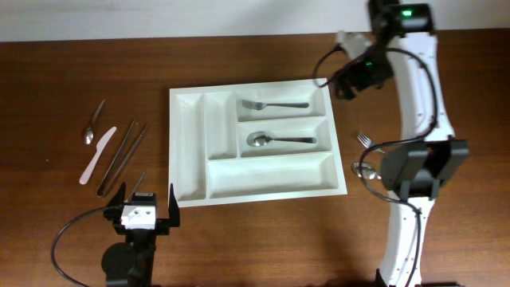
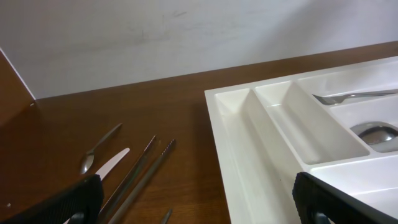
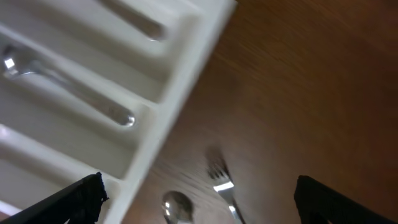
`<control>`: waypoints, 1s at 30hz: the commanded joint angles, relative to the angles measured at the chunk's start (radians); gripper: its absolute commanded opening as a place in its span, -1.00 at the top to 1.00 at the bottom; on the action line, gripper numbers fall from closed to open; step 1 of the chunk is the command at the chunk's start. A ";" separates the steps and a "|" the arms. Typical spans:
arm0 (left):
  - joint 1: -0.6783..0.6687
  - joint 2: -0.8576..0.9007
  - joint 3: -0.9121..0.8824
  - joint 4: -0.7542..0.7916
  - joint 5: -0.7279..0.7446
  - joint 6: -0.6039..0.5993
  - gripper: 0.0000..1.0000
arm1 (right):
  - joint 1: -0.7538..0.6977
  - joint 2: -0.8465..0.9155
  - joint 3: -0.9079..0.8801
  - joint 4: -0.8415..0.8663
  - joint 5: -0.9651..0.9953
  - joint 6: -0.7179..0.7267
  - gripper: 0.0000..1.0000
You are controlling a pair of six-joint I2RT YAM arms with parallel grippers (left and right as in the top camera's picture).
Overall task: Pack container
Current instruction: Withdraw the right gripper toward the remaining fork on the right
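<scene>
**Figure.** The container [image 1: 187, 151] is being shown at the centre of the table [image 1: 64, 64], partly filled. The left gripper [image 1: 147, 201] and right gripper [image 3: 199, 200] are being held wide and empty. The loose fork [image 3: 221, 180] and spoon [image 3: 176, 205], lying close together, risk being pinched jointly.

The container [image 1: 271, 172] lies flat on the wooden table [image 1: 64, 64] in front of me, near the middle and turned a little askew. It is a large white rectangular plastic cutlery tray, open side up. Two narrow compartments run away from me along its left side; three long ones lie crosswise to their right. The far long one holds a fork [image 1: 275, 104], the middle one a spoon [image 1: 279, 139]. The near long compartment and both narrow ones show bare white floor.
</scene>
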State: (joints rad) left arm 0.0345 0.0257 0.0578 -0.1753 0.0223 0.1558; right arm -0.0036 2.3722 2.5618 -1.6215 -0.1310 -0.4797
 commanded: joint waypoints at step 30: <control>-0.004 -0.008 -0.008 0.003 0.004 -0.012 -0.98 | -0.143 -0.237 -0.761 0.454 -0.040 0.021 -0.98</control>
State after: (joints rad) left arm 0.0345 0.0257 0.0578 -0.1753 0.0223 0.1558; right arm -0.1173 2.2467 1.8645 -1.1908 -0.1822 -0.4633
